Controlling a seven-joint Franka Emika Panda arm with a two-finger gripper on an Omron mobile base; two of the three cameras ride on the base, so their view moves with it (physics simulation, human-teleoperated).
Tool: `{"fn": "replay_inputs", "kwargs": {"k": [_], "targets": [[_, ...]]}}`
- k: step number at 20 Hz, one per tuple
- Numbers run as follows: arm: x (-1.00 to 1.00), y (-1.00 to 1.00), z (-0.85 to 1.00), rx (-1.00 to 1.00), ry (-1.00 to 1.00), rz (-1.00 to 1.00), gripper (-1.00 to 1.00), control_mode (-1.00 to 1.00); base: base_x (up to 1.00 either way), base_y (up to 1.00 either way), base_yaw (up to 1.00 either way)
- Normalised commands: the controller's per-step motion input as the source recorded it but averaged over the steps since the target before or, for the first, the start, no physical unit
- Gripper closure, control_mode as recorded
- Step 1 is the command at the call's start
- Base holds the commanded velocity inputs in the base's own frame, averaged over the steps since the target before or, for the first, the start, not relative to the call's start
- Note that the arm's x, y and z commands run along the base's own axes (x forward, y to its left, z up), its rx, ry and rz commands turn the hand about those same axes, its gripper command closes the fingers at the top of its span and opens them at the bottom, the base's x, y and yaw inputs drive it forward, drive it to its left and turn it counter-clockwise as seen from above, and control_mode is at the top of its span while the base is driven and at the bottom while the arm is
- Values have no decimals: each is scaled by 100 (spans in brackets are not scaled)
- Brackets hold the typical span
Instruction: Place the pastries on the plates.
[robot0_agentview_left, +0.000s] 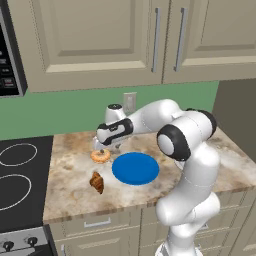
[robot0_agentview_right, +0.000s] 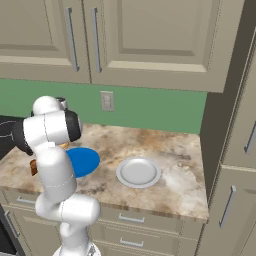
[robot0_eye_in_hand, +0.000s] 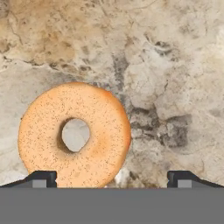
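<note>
Under beige cabinets (robot0_agentview_left: 100, 40), marbled counter (robot0_agentview_left: 75, 165) meets green wall (robot0_agentview_left: 60, 112).

Kitchen: beige cabinets (robot0_agentview_left: 100, 40) hanging above a marble counter (robot0_agentview_left: 70, 165), stove (robot0_agentview_left: 20, 175) sitting left of counter, drawers (robot0_agentview_right: 130, 220) under it, green wall (robot0_agentview_right: 150, 107) showing behind.

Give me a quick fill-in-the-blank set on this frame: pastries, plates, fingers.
1. The donut lies flat on the ____, not on a plate.
2. The plate nearest the donut is the ____ one.
3. The gripper hangs over the donut with its fingers ____.
4. The white plate has ____ on it.

Missing words: counter; blue; open; nothing
</note>
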Motion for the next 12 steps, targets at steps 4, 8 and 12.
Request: {"fn": "replay_inputs", "kwargs": {"k": [4,8,12], "targets": [[19,3,-19,0,1,0,-100,-100,0,0,0],[8,2,-39,0,0,0,-100,-100,0,0,0],[6,1,-37,0,0,0,-100,-100,0,0,0]]}}
